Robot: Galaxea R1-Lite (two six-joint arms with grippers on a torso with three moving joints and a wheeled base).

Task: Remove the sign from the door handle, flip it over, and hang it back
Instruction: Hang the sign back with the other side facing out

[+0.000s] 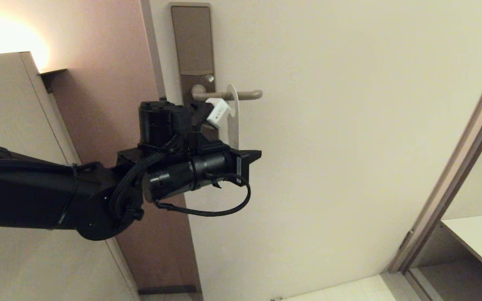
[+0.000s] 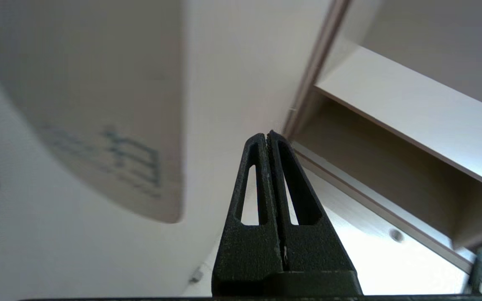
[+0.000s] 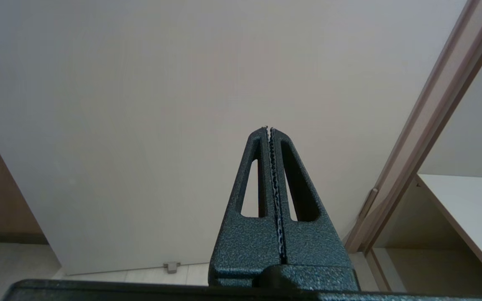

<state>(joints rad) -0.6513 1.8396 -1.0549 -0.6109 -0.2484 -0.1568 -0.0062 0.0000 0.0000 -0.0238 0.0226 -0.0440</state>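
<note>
Head view shows the flat white card sign with rounded ends hanging edge-on from the slim horizontal brushed bronze-grey metal door handle, which juts from a tall narrow matching backplate on the cream door. The left tool is raised on its black arm close beside the sign and below the handle, its tip pointing toward the door; whether it touches the card cannot be told. From the left wrist view, the left tool's two black fingers are pressed together with nothing between them, and the sign's pale face with blurred dark lettering hangs close beside them. From the right wrist view, the right tool is parked well apart from the handle, facing the lower door, its fingers also together and holding nothing.
</note>
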